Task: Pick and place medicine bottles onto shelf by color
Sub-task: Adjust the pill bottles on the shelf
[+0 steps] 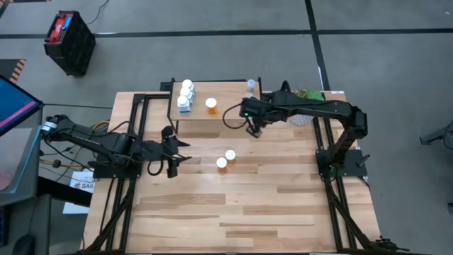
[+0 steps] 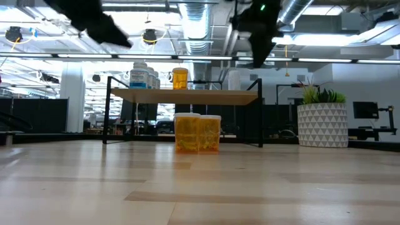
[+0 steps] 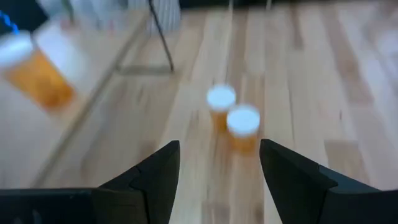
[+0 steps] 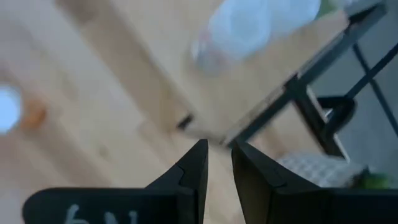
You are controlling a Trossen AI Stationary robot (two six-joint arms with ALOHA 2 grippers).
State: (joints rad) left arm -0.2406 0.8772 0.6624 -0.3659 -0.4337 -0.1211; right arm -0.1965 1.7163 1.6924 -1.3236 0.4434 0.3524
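Your desk (image 1: pixel 248 205) still has 2 orange bottles (image 1: pixel 226 159) left; shelf (image 1: pixel 226 106) holds 3 white, 1 orange, some clear. Left gripper (image 1: pixel 168 164) open, right gripper (image 1: pixel 255 129) partly open, empty.

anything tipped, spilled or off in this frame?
Nothing stands out. Bottles on the shelf stand upright, and the two orange bottles on the table are upright, side by side.

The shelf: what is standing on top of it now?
On the shelf: three white bottles in a row, one orange bottle, clear bottles at the far edge, their number unclear.
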